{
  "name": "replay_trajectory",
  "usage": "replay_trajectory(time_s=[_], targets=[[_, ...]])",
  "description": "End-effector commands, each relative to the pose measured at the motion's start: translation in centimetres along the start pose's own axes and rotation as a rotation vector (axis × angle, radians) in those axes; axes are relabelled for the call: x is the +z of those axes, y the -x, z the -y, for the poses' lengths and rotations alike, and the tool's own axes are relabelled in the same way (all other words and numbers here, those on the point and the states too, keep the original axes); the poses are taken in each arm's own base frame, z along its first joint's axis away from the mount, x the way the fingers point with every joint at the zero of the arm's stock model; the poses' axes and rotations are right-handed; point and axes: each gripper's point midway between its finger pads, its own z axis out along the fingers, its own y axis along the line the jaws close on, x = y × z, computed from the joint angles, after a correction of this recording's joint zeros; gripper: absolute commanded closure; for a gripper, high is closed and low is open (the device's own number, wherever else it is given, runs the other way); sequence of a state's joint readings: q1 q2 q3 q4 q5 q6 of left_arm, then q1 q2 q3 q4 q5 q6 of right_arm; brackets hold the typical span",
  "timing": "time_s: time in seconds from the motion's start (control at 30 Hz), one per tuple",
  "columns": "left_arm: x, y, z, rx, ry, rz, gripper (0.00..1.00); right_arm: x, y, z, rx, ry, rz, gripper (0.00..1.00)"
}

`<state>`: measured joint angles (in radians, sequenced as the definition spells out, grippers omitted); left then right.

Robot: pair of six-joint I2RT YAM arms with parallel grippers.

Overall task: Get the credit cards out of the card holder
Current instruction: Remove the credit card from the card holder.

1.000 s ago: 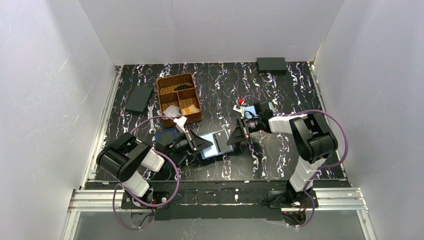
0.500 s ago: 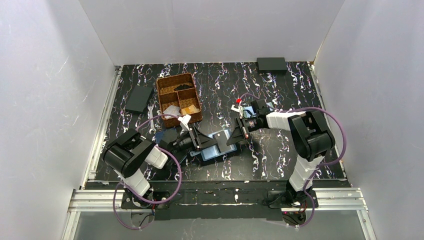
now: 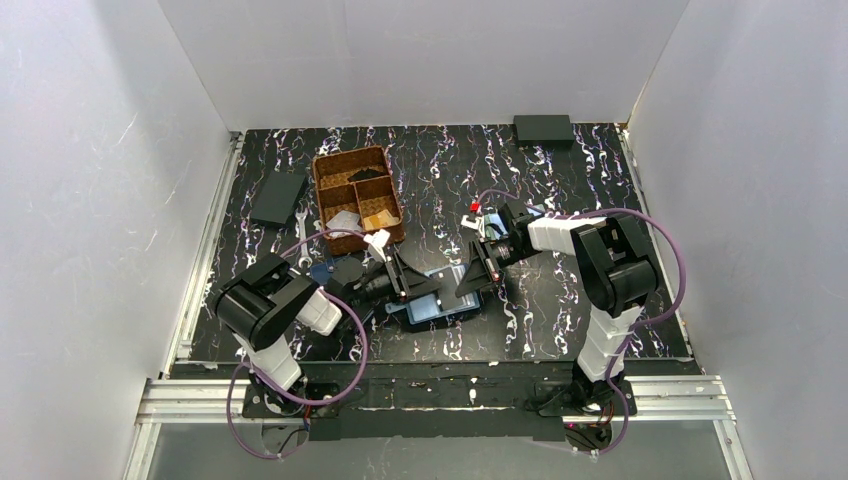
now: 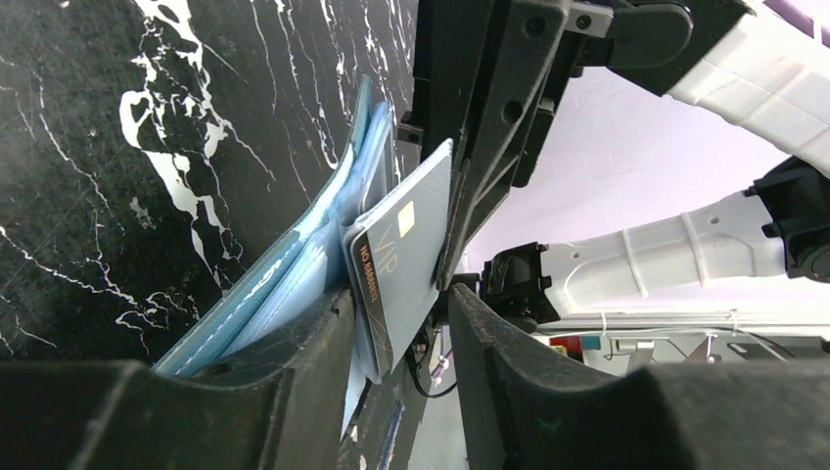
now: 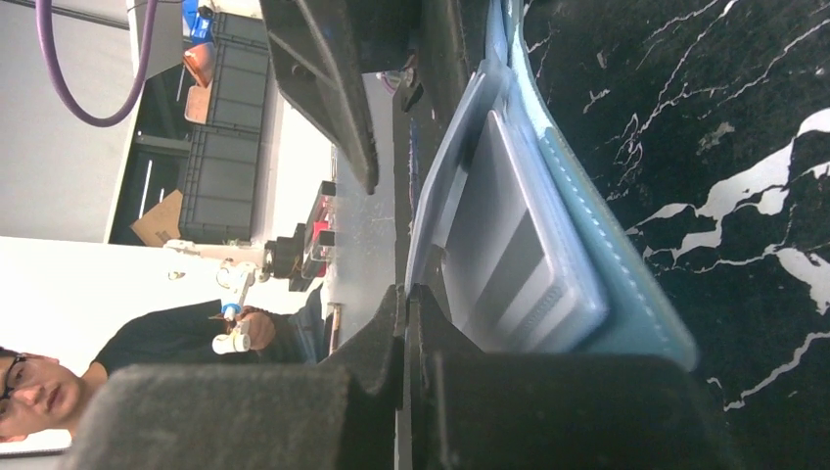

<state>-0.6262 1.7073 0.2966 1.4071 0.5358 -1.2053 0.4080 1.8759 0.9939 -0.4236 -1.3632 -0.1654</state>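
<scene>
The steel-blue card holder [image 3: 437, 308] is held open above the table between both arms. My right gripper [image 3: 468, 285] is shut on a thin light-blue inner flap of it [image 5: 409, 294], holding that flap up from the grey pockets [image 5: 529, 255]. One of the credit cards [image 4: 406, 245], pale with a chip and a dark edge stripe, sticks out of the holder [image 4: 294, 264]. My left gripper [image 4: 401, 294] is open with a finger on each side of that card, and a gap shows on its right side. The right gripper's fingers [image 4: 489, 147] stand just behind the card.
A brown compartment basket [image 3: 357, 197] holding small items stands behind the left arm. A flat black case [image 3: 278, 198] and a wrench [image 3: 303, 240] lie at the left. A dark wallet [image 3: 325, 270] sits by the left arm. A black box [image 3: 543, 128] is at the far edge.
My left gripper has opened and moved right, onto the card sticking out of the holder. The right gripper has stayed shut on the flap, shifting slightly.
</scene>
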Motion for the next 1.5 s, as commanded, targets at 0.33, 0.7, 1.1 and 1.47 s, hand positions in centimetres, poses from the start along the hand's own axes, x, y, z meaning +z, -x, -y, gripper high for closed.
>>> replay_trajectory(time_s=[0.33,0.7,1.1,1.47], targets=[[0.7,1.0,3.0,0.036,-0.080,0.040,1.00,0.6,1.6,0.3,-0.011,-0.071,0.042,0.97],[-1.2,0.8,2.6,0.109,-0.073,0.054,1.00,-1.2,1.0,-1.8,-0.244,-0.104,-0.041,0.49],[-2.7,1.2,3.8,0.190,-0.114,0.072,1.00,-4.8,1.7,-1.4,-0.373,-0.247,-0.001,0.25],[-2.5,1.3,6.8,0.240,-0.200,0.056,1.00,-3.3,1.3,-1.9,-0.319,-0.146,0.032,0.14]])
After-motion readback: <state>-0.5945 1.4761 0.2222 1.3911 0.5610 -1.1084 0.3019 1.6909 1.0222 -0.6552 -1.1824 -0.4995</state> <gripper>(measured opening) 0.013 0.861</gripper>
